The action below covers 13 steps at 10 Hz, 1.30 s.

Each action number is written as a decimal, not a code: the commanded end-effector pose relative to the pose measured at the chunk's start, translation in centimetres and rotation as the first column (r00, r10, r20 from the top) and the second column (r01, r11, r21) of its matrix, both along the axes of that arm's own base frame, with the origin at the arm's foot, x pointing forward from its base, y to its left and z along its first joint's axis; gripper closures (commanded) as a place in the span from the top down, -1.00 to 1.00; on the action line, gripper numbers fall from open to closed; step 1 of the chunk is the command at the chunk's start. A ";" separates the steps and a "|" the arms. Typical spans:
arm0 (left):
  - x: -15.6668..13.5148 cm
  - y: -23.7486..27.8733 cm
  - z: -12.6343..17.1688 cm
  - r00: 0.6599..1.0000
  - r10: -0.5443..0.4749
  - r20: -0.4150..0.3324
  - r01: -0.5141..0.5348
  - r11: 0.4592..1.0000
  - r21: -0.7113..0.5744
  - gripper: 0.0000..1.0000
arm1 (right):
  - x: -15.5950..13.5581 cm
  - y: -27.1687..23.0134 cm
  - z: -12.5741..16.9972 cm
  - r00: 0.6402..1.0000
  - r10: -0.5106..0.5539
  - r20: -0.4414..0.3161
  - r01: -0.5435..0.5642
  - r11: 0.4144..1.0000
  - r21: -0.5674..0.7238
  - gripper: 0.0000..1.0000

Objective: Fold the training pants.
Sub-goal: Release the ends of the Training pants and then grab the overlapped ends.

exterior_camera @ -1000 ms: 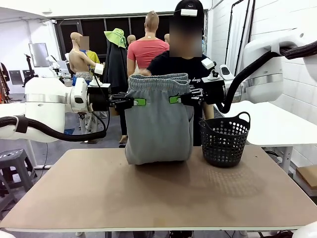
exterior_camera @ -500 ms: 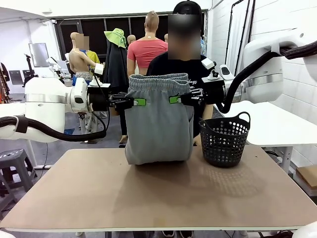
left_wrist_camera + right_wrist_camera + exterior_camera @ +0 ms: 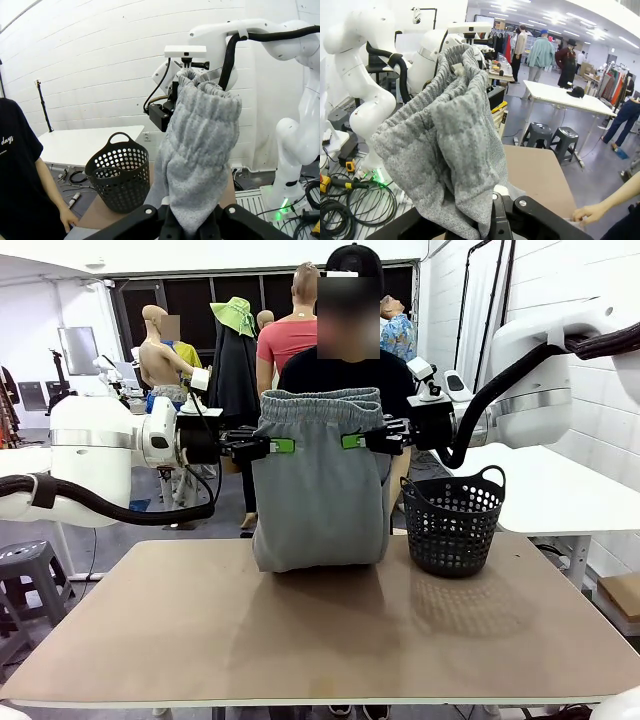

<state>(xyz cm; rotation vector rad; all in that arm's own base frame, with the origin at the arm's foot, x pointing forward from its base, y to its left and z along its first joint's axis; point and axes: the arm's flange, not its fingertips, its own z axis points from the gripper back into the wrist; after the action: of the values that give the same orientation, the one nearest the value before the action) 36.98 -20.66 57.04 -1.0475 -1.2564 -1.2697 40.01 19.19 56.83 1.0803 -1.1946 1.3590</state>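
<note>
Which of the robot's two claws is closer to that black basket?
The right gripper: it grips the training pants at the edge facing the black basket, above it. The left gripper holds the opposite edge, the garment between.

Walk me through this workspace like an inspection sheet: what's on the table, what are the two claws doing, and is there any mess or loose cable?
Surface: table, a tan top; no spills seen.
Job's things: training pants, grey, hanging upright between the arms with the waistband on top; the lower end appears to rest on the table.
Clutter: black mesh basket standing to the right of the pants.
Grippers: left gripper and right gripper are each shut on one side of the pants, just below the waistband.
Cables: black hoses run along the arms; floor cables lie coiled.
Surroundings: person in a black shirt behind the pants.
</note>
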 end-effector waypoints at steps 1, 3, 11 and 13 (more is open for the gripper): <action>-0.3 0.0 0.1 1.000 0.015 0.012 -0.015 0.999 -0.030 -1.00 | -0.1 0.0 0.2 1.000 0.008 -0.008 -0.008 1.000 0.019 -1.00; -0.3 0.0 0.1 1.000 0.015 0.012 -0.015 0.999 -0.030 -1.00 | -0.1 0.0 0.2 1.000 0.008 -0.008 -0.008 1.000 0.019 -1.00; -0.3 0.0 0.1 1.000 0.015 0.012 -0.015 0.999 -0.030 -1.00 | -0.1 0.0 0.2 1.000 0.008 -0.008 -0.008 1.000 0.019 -1.00; -0.3 0.0 0.1 1.000 0.015 0.012 -0.015 0.999 -0.030 -1.00 | -0.1 0.0 0.2 1.000 0.008 -0.008 -0.008 1.000 0.019 -1.00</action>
<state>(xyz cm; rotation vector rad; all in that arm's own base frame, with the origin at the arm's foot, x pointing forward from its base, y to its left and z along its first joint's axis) 36.97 -20.66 57.06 -1.0475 -1.2574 -1.2689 40.01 19.19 56.83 1.0803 -1.1946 1.3590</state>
